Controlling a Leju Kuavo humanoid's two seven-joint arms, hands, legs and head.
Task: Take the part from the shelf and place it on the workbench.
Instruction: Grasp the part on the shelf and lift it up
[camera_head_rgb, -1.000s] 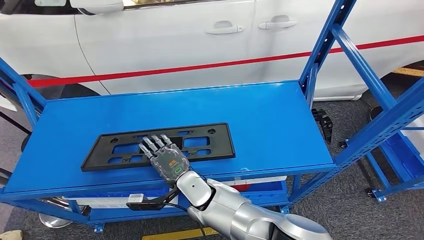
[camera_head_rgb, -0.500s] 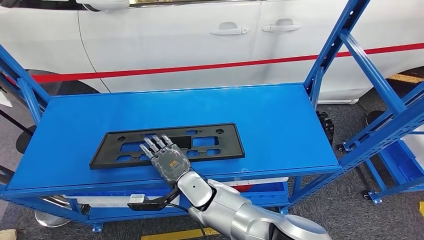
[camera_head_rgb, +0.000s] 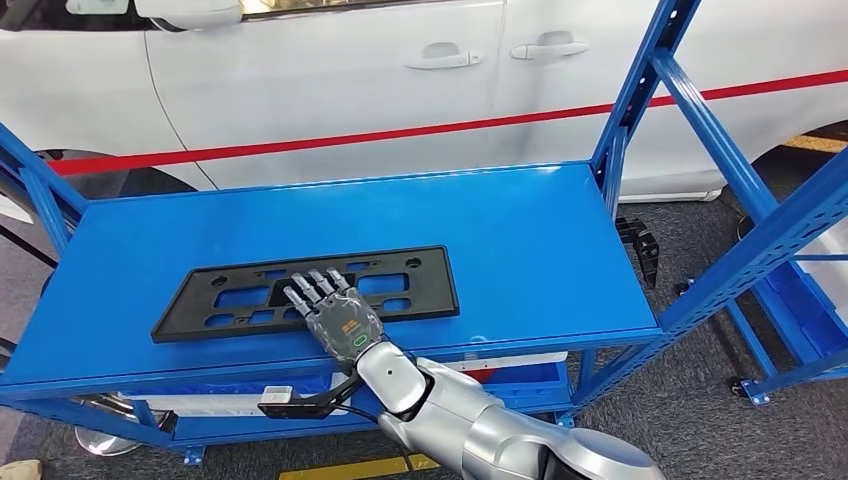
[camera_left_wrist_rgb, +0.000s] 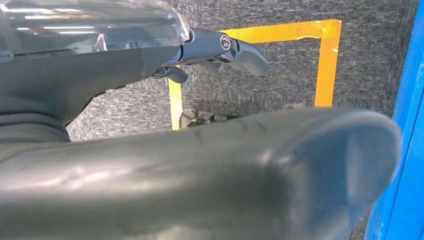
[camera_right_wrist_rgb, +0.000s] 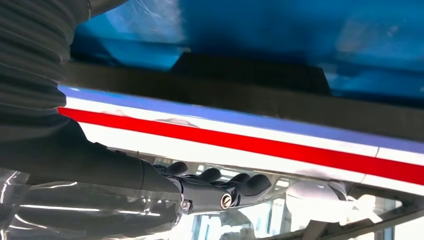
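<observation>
Reaching up from the lower middle of the head view, the right hand (camera_head_rgb: 335, 318) lies palm-down over the near long edge of the flat black plastic plate-holder part (camera_head_rgb: 306, 291), its dark fingers (camera_head_rgb: 312, 287) stretched side by side across the part's frame and cut-outs; whether they rest on it or hover just above I cannot tell, and nothing is grasped. The silver right arm (camera_head_rgb: 470, 425) runs back from the wrist to the lower right of the frame. That part lies flat on the top deck of the blue metal shelf (camera_head_rgb: 540, 240), left of centre and near the front edge, its long side running roughly along the deck's front lip. Blue uprights and braces (camera_head_rgb: 700, 105) rise at the right of the frame. Behind the shelf, across the top of the frame, stands a white car with a red stripe (camera_head_rgb: 400, 90). In the right wrist view the dark fingertips (camera_right_wrist_rgb: 250, 182) show extended and loosely together beside the thumb, with the car's red stripe beyond. In the left wrist view the left hand (camera_left_wrist_rgb: 220, 150) hangs over grey carpet marked with yellow floor tape (camera_left_wrist_rgb: 327, 60), its thick grey thumb across the frame and a finger straight out, holding nothing.
</observation>
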